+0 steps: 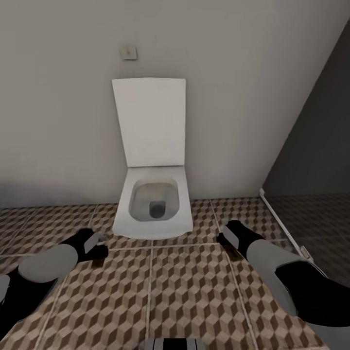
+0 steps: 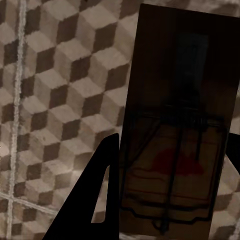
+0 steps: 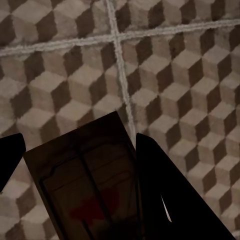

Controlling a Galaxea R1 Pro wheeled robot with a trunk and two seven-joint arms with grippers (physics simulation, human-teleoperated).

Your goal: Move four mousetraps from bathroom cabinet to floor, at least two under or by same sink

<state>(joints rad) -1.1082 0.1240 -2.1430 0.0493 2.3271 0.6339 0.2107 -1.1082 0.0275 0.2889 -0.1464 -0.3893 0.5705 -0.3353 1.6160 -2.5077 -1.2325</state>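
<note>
The robot is facing the toilet (image 1: 153, 194) over the floor (image 1: 194, 291), no sink or cabinet showing. Each gripper is carrying a trap above the tiles: the left gripper (image 2: 165, 190) is clamping one trap (image 2: 180, 125), the right gripper (image 3: 75, 165) another (image 3: 85, 185). Neither is placed yet. I judge two more remain. Both traps are cut off and dim.

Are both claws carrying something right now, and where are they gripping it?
Yes. The left claw holds a mousetrap by its long side edges; the right claw grips another mousetrap the same way.
</note>
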